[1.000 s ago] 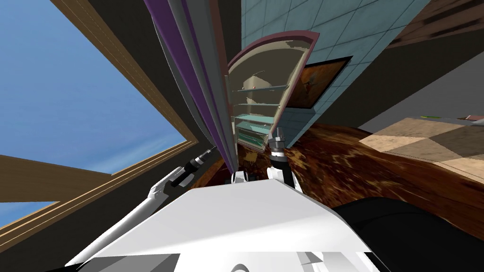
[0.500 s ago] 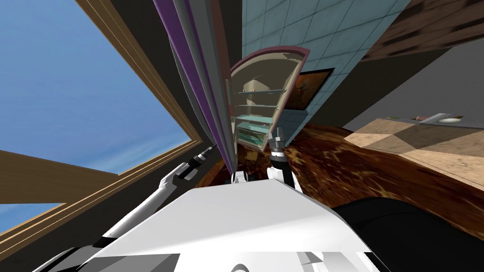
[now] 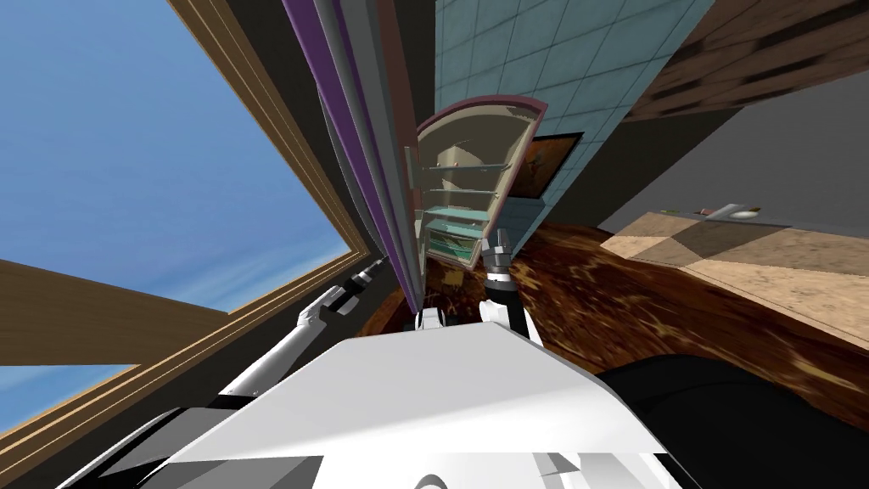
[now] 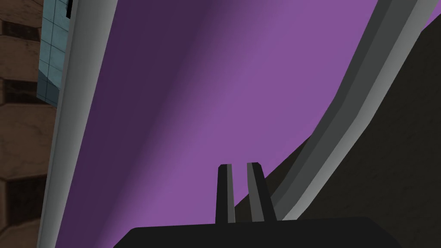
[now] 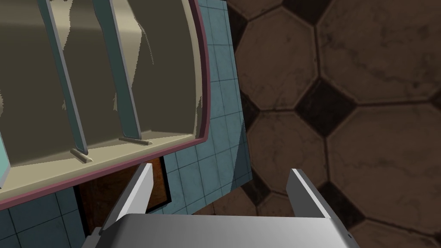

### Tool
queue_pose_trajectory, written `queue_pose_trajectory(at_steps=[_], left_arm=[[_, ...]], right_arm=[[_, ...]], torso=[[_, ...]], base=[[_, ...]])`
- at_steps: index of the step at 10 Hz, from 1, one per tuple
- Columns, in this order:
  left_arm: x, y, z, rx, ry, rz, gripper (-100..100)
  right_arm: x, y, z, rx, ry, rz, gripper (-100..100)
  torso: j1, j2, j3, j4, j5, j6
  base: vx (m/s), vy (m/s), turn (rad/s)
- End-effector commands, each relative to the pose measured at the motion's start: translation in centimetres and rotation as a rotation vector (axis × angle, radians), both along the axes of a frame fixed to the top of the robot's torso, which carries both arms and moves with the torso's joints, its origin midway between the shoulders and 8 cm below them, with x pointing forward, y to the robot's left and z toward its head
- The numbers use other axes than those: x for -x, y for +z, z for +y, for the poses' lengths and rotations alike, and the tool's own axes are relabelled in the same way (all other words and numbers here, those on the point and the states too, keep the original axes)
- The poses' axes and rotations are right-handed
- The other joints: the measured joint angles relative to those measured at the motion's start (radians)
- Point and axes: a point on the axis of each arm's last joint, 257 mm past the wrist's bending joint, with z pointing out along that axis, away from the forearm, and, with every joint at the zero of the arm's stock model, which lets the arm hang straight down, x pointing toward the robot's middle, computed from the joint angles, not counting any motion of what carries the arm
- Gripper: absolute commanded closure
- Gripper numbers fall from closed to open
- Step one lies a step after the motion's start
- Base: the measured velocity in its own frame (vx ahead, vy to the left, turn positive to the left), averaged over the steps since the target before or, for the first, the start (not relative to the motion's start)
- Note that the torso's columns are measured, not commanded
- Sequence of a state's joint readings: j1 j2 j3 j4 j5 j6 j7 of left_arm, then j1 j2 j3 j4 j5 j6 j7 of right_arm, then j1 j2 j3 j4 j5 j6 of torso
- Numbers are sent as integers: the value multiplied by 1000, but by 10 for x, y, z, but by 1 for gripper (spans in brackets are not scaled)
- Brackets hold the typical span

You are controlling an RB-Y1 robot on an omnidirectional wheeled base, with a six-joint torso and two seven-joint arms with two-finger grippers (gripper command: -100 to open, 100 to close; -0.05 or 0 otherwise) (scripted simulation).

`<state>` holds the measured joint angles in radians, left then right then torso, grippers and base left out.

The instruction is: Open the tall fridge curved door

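Plainly the tall fridge's curved door (image 3: 356, 127) already stands wide open, swung well away from the cabinet and seen almost edge-on from the head camera. It runs as a long purple band with grey strips along its edges. From the left wrist its purple face (image 4: 215, 86) spreads broad and smooth, with a light grey edge down one side and a darker grey curved rim on the other.

The fridge (image 3: 467, 182) itself sits just beyond the door's far edge, against a blue tiled wall (image 3: 526, 59). Its cream inside is bared, with pale teal shelves (image 3: 462, 191) stacked within a maroon rim. The right wrist sees that same cavity (image 5: 107, 64) close up, shelves running across it, tiles (image 5: 215, 142) beside it.

The left gripper (image 3: 379, 261) reaches up to the door's near edge. In its own view the two fingers (image 4: 239, 165) stand close together, closed, with nothing seen between them and the purple face right behind. Whether they touch the door I cannot tell.

The right gripper (image 3: 501, 242) points past the fridge's arched top, at the tiled wall and brown ceiling. Its fingers (image 5: 222, 168) are spread wide and hold nothing.

A dark framed picture (image 3: 547, 161) hangs on the tiles beside the fridge. A mottled brown floor (image 3: 645, 297) runs to a beige counter (image 3: 764, 255), and a wood-framed window (image 3: 127, 170) shows blue sky on the left.
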<state>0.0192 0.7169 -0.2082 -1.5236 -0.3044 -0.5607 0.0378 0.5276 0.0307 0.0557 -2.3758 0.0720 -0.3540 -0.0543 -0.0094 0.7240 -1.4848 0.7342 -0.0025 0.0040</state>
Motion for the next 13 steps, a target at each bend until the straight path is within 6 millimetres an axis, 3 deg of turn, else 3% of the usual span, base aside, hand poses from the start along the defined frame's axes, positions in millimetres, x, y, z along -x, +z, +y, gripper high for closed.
queue_pose_trajectory(at_steps=[1, 6, 7, 8, 9, 13], left_arm=[[-4, 21, 6, 5, -5, 2, -100], [-10, 48, 13, 7, -12, 3, -100], [-10, 48, 13, 7, -12, 3, -100], [-3, 24, 17, -2, -5, 47, -100], [-2, 21, 18, -2, -1, 55, 0], [-2, 20, 18, -2, -1, 57, 0]], right_arm=[[0, 0, 0, 0, 0, 0, 0], [0, 0, 0, 0, 0, 0, 0], [0, 0, 0, 0, 0, 0, 0], [0, 0, 0, 0, 0, 0, 0], [0, 0, 0, 0, 0, 0, 0], [0, 0, 0, 0, 0, 0, 0]], torso=[[-3, 5, 3, 3, -1, 1], [0, 14, 7, 17, -6, 5], [-2, 14, 7, 17, -7, 4], [-3, 15, 8, 18, -8, 5], [-1, 16, 9, 13, -5, 1], [11, 13, 8, 4, 3, -4]], base=[[-24, -59, 28], [-13, -31, 18], [-6, -5, 15], [-6, 7, 19], [-2, 6, 7], [0, 0, 0]])
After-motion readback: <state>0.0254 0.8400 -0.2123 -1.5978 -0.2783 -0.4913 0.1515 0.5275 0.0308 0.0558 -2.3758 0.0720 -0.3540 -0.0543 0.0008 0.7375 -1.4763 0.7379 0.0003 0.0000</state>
